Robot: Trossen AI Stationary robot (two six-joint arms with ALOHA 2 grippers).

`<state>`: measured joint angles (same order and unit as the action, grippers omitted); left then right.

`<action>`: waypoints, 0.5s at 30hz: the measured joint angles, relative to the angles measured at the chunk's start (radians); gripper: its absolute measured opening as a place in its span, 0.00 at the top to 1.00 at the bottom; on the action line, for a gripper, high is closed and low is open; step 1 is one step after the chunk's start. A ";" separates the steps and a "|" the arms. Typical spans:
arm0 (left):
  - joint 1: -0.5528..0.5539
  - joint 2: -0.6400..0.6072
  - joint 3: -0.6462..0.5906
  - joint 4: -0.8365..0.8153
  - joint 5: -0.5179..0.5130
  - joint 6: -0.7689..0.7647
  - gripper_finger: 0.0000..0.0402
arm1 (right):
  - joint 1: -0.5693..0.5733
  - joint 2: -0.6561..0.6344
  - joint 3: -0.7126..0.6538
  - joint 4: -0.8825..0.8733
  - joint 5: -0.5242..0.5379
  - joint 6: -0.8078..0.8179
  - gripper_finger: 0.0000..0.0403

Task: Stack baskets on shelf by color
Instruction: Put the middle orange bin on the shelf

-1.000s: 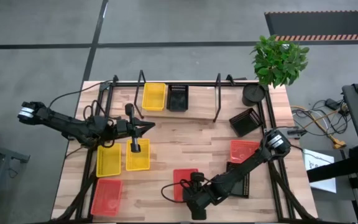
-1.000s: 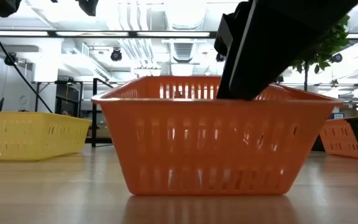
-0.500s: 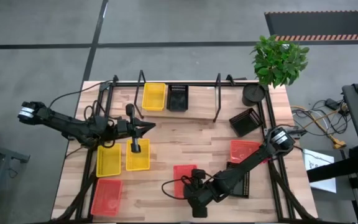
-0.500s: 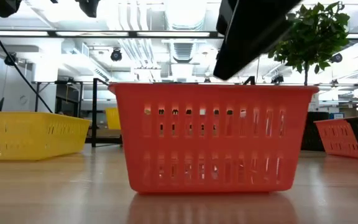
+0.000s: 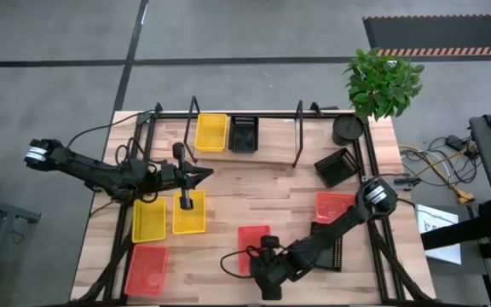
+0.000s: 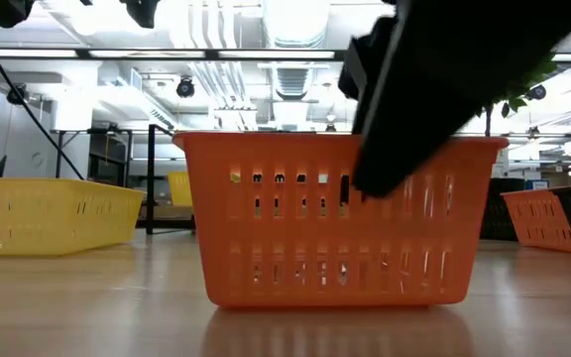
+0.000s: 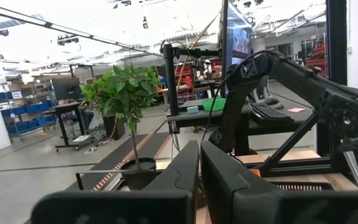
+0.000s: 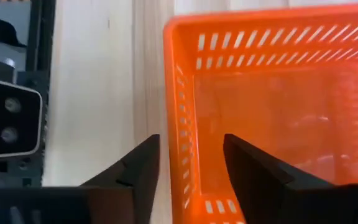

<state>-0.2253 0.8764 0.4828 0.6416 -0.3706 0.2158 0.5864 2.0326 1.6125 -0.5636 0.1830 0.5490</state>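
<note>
An orange basket (image 5: 252, 241) stands flat on its bottom on the table near the front edge, and fills the middle of the low view (image 6: 295, 228). My right gripper (image 8: 188, 155) is open and slants down over the basket's near wall (image 8: 180, 143). One finger stands outside that wall and one inside, each with a gap to it. My left gripper (image 5: 205, 173) hovers shut and empty above the table's left half. On the shelf (image 5: 298, 136) at the back rest a yellow basket (image 5: 210, 132) and a black basket (image 5: 244, 134).
Two yellow baskets (image 5: 149, 220) (image 5: 189, 213) and an orange basket (image 5: 146, 269) lie on the table's left. At the right are an orange basket (image 5: 335, 207) and two black baskets (image 5: 337, 166) (image 5: 331, 246), one partly under my right arm. A potted plant (image 5: 384, 81) stands at the far right corner.
The orange basket, tipped toward the near edge a second ago, has settled flat on the table a little farther back. My right gripper rose above it, then came down again over its near wall. My left arm has kept still.
</note>
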 joint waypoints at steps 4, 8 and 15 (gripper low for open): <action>0.000 0.000 0.000 -0.001 0.000 0.000 1.00 | -0.002 -0.002 0.001 0.006 -0.001 -0.006 0.80; 0.001 0.000 0.000 -0.001 0.000 0.000 1.00 | -0.005 -0.008 0.001 0.009 0.001 -0.034 0.95; 0.000 0.000 0.000 0.000 0.000 0.000 1.00 | -0.019 -0.067 0.001 -0.030 0.016 -0.131 0.97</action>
<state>-0.2256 0.8764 0.4828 0.6413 -0.3706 0.2161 0.5676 1.9655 1.6131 -0.5935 0.1990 0.4177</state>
